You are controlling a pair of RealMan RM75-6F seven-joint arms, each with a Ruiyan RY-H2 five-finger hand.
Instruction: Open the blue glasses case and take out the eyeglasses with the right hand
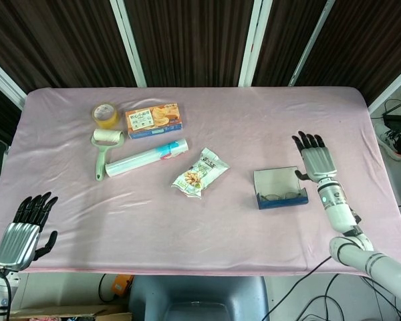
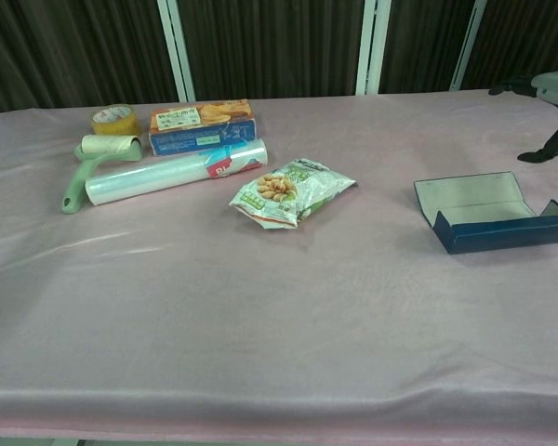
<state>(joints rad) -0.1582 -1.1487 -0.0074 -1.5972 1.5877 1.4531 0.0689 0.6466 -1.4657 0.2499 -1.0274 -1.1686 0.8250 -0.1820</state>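
- The table [image 1: 267, 127] is covered in a pink cloth, and a dark slatted wall runs along its far edge.
- The blue glasses case [image 1: 281, 188] lies on the robot's right half of the table, with bare cloth on every side of it.
- The widest open stretch runs from the case toward the near edge and across to the near left corner.
- The case's long axis runs left to right, about parallel to the near edge; its lid is swung back flat toward the far side, grey lining up.
- The eyeglasses [image 1: 279, 196] lie inside the case's blue tray, lengthwise along it; the chest view does not show them behind the tray's near wall [image 2: 504, 233].
- The right hand [image 1: 315, 159] is just right of the case and slightly farther back, apart from it, holding nothing.
- Its fingers are spread and point toward the far edge, back of the hand up, the forearm trailing toward the near right corner.
- In the chest view only the edge of this hand [image 2: 551, 91] shows, raised above the cloth beyond the case.
- The left hand [image 1: 23, 229] is far left of the case at the near left corner, fingers spread and pointing away, empty.
- A snack bag [image 1: 200, 172] lies left of the case with a clear gap between.
- Farther left of the case sit a plastic wrap roll [image 1: 146, 158], a lint roller [image 1: 105, 150], a biscuit box [image 1: 154, 120] and a tape roll [image 1: 105, 114], grouped toward the far left.
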